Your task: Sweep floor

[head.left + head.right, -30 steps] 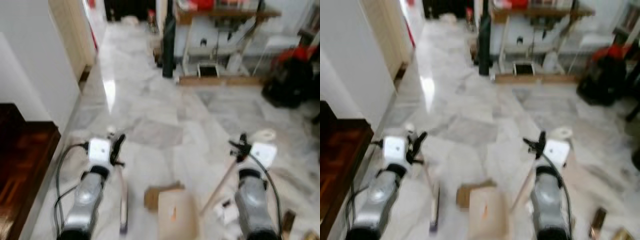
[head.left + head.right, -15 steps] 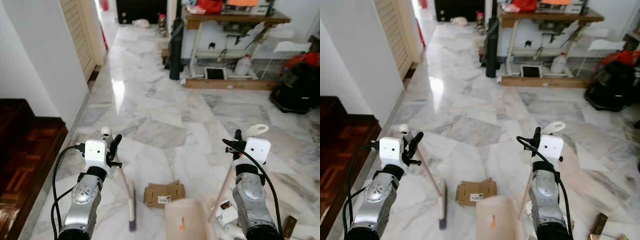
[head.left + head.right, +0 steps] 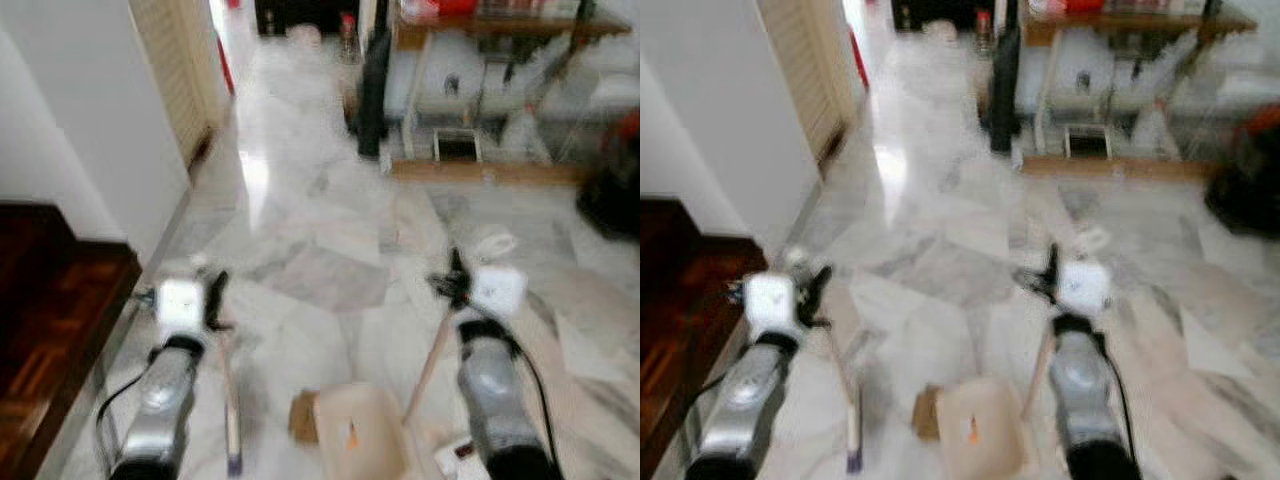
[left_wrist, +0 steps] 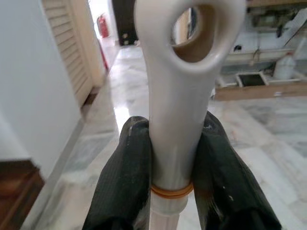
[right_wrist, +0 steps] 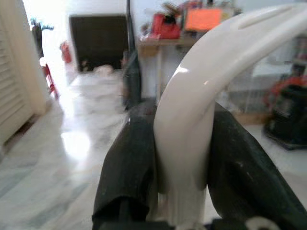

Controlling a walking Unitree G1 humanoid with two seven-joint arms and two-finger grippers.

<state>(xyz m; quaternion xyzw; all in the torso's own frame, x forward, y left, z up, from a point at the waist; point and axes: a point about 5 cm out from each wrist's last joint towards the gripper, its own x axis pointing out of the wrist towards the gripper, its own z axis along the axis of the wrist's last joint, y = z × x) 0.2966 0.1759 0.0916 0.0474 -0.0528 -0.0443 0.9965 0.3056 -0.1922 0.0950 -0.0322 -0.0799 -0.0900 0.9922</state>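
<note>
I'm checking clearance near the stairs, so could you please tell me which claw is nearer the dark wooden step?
Left. The left claw, holding the broom handle, is just beside the wooden step; the right claw, on the dustpan handle, is well across the floor.

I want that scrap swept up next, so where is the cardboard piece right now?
In the left eye view the cardboard piece lies on the marble floor between the arms, against the dustpan's left edge, right of the broom.
</note>
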